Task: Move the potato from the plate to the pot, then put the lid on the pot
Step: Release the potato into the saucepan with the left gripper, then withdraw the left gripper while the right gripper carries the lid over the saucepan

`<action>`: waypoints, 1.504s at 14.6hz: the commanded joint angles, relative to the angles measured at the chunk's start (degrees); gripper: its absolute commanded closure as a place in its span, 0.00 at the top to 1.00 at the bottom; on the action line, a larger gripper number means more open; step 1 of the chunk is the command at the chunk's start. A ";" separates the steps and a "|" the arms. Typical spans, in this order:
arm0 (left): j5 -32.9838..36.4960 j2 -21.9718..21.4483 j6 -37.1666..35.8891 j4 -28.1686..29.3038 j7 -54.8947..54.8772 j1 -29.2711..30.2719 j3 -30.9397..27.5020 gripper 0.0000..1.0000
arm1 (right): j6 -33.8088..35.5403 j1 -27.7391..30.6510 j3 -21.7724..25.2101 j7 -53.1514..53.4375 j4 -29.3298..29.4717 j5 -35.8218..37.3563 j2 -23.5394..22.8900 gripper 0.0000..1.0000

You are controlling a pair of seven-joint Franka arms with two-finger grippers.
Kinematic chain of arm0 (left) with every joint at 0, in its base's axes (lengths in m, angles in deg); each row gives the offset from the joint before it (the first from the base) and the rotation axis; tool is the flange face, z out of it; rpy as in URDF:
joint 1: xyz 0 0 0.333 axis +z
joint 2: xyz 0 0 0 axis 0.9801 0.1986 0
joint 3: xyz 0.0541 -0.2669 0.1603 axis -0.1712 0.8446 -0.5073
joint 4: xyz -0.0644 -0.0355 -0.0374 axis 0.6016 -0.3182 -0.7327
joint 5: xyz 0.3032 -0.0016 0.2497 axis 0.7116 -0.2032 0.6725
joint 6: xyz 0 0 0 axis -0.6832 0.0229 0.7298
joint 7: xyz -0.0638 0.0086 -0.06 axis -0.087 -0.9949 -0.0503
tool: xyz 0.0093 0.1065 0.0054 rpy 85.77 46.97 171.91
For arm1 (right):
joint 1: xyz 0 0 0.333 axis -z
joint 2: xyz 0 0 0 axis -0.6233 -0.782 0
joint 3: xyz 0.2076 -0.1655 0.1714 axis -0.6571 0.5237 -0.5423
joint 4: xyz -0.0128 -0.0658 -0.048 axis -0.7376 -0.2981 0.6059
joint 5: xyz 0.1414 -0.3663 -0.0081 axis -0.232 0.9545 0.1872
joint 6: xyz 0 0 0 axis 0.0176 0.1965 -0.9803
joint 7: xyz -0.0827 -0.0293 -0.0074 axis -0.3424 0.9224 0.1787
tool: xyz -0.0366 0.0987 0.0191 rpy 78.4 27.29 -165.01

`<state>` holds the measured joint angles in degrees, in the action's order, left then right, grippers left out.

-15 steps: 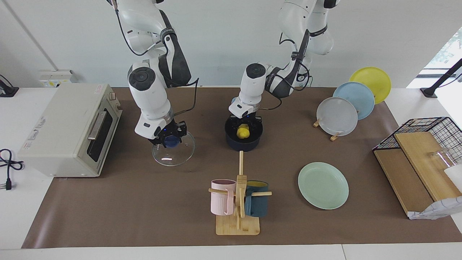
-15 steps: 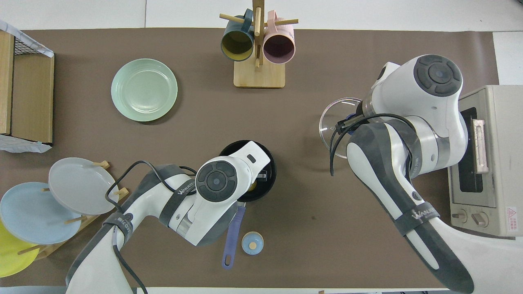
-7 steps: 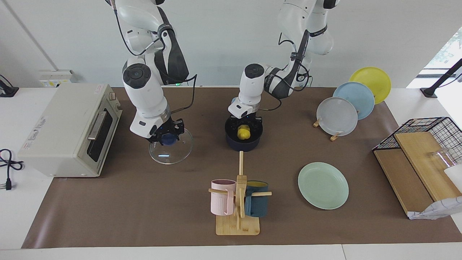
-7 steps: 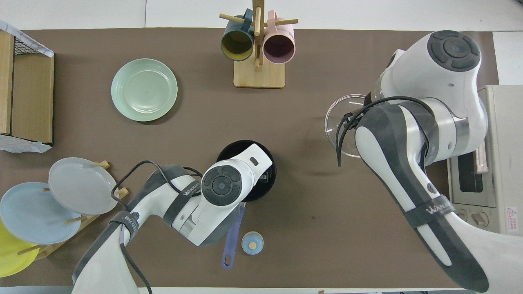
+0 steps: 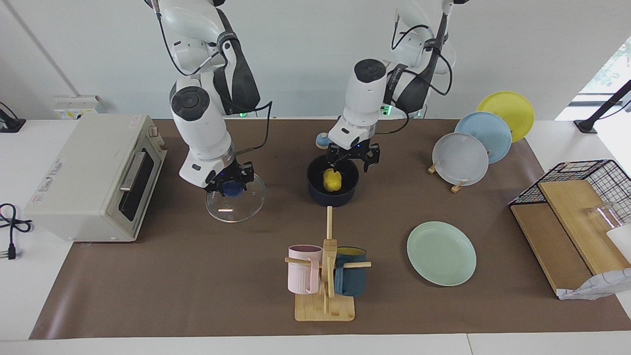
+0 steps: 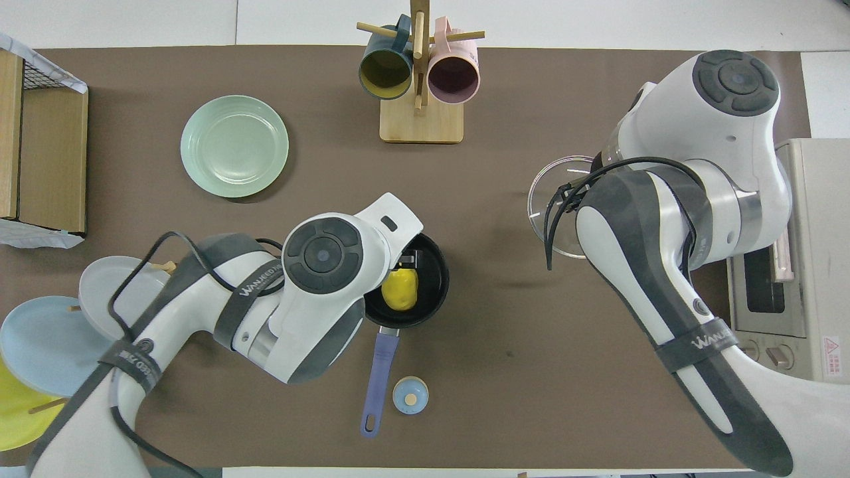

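Since a second ago we see that the left gripper (image 5: 352,159) has let go of the potato (image 5: 332,179) and risen clear of the pot (image 5: 333,187), while the right gripper (image 5: 228,183) has carried the lid (image 5: 235,199) up a little and then settled at about the same spot. From the facing view, we find the left gripper's fingers spread wide and empty, hanging just above the pot's rim on the side away from the robots. We see the potato lying inside the pot, touching nothing but the pot. We see the right gripper pinching the lid's blue knob (image 5: 230,190), jaws pressed onto it, with the lid held about level over the mat near the toaster oven (image 5: 96,176). The plate (image 5: 441,253) sits bare on the mat, farther from the robots than the pot and toward the left arm's end, beside the mug rack (image 5: 326,276). From the overhead view, we see the potato (image 6: 400,289) in the pot (image 6: 431,265), partly under the left arm's wrist, and the pot's handle (image 6: 376,384) pointing toward the robots, with a small blue dome (image 6: 410,395) just beside it. We catch only the edge of the lid (image 6: 551,199) showing from under the right arm. The plate (image 6: 234,146) lies well apart from the pot.
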<state>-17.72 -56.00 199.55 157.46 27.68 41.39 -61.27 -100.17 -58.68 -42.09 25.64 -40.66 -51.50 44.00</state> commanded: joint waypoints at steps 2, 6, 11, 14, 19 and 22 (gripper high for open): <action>-1.92 -4.83 -13.05 -6.45 -11.68 11.10 -0.22 1.00 | 0.79 -8.85 -0.28 15.24 0.65 0.85 1.82 0.00; -4.39 -4.39 -22.48 -12.72 -30.94 25.70 -0.31 1.00 | -5.08 -14.48 -0.28 23.09 -3.03 0.85 3.05 0.00; -0.53 -4.74 -24.78 -12.54 -39.85 30.48 -0.04 1.00 | -10.28 -21.08 -0.28 30.02 -6.30 1.02 3.50 0.00; -0.43 -4.65 -27.84 -13.86 -39.24 30.48 -0.22 1.00 | -11.78 -24.16 -0.28 34.08 -5.95 3.13 2.36 0.00; -0.35 -4.30 -34.88 -18.87 -35.37 29.95 -0.05 1.00 | -13.89 -27.16 -0.36 36.82 -5.68 6.21 -0.90 0.00; -0.43 -5.53 -34.80 -18.08 -35.46 32.31 2.23 1.00 | -15.99 -26.46 -0.36 36.81 -5.94 6.04 -1.16 0.00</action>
<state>-19.10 -61.23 166.26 139.96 -8.57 71.73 -61.17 -114.17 -85.80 -42.25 61.55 -45.94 -46.32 42.15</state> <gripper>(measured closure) 0.000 0.383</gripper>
